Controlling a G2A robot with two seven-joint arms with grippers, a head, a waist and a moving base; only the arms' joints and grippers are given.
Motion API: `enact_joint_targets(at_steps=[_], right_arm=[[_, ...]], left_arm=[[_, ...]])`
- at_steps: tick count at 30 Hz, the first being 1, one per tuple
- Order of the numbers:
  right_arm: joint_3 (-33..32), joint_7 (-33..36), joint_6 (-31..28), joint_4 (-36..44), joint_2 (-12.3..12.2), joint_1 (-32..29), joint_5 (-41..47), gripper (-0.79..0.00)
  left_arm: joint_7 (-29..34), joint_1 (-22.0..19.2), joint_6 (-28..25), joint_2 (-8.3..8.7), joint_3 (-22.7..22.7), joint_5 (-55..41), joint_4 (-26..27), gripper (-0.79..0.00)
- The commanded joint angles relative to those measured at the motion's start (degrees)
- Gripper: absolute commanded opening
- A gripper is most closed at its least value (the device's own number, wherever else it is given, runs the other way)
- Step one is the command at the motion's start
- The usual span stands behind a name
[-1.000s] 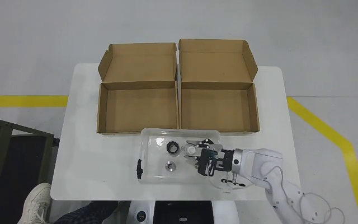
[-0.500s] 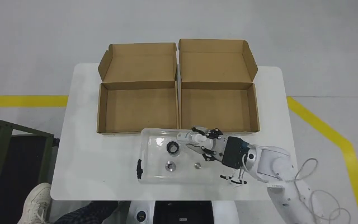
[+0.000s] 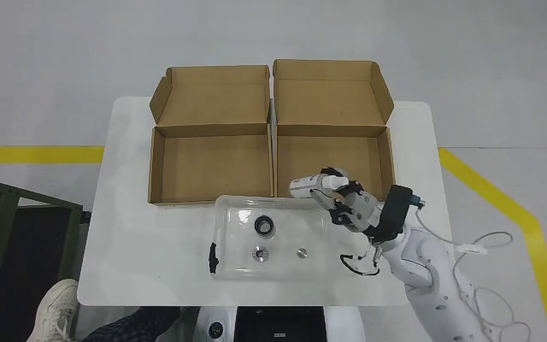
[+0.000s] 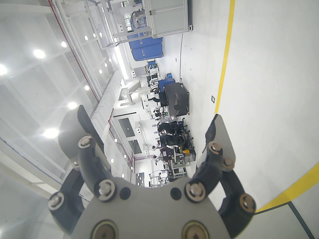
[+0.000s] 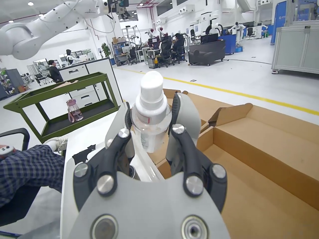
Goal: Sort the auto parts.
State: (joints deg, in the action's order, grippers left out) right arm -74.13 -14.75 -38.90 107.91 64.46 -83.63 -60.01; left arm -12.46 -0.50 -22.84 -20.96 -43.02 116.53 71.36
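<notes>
Currently on record:

- Right gripper (image 3: 335, 195) (image 5: 151, 115): clamped on the bottle, one finger (image 5: 186, 115) on each side of its clear body.
- Bottle (image 3: 309, 183) (image 5: 150, 100): small, with a clear body and a white cap. It is held off the surface and lies roughly level, with the cap pointing away from the left box. In the top view it sits over the near-left part of the right box, just beyond the tray's far edge.
- Left gripper (image 4: 148, 111): spread wide with nothing between the fingers, pointing out into the room. The right wrist view shows it far off and raised high (image 5: 122, 1).
- Tray (image 3: 235, 209): clear plastic, on the near half of the table, just in front of both boxes.
- Bearing (image 3: 264, 226): dark ring, in the tray's far-left part.
- Round part (image 3: 260, 254): silver, in the tray, just nearer than the bearing.
- Small part (image 3: 301, 252): silver, in the tray, to the right of the round part and apart from it.
- Left box (image 3: 212, 167): cardboard, lid folded back.
- Right box (image 3: 342, 158): cardboard, lid folded back, touching the left box side by side.
- Tape (image 3: 212, 256): black scrap at the tray's left edge.
- Table (image 3: 128, 231): white.
</notes>
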Motion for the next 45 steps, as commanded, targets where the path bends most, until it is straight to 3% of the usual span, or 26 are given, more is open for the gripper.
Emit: enact_joint_targets(at_steps=[1,11,20,28,36,45], right_arm=[[-0.11,0.22,0.19,-0.10,0.02,-0.05,0.66,-0.785],[-0.37,2.42,2.00,-0.10,0.18,0.34,2.75,-0.785],[0.28,5.70,7.08,-0.55,0.44,3.14,-3.78,-0.785],[3.31,10.67,12.95,-5.36,1.11,9.56,-11.23,-0.785],[8.30,15.65,15.26,-11.45,2.24,17.39,-15.71,-0.785],[13.47,17.48,15.87,-18.18,3.87,23.70,-14.98,-0.785]], left_arm=[[0.00,0.00,0.00,0.00,0.00,0.00,0.00,0.000],[0.00,0.00,0.00,0.00,0.00,0.00,0.00,0.000],[0.00,0.00,0.00,0.00,0.00,0.00,0.00,0.000],[0.00,0.00,0.00,0.00,0.00,0.00,0.00,0.000],[0.00,0.00,0.00,0.00,0.00,0.00,0.00,0.000],[0.00,0.00,0.00,0.00,0.00,0.00,0.00,0.000]])
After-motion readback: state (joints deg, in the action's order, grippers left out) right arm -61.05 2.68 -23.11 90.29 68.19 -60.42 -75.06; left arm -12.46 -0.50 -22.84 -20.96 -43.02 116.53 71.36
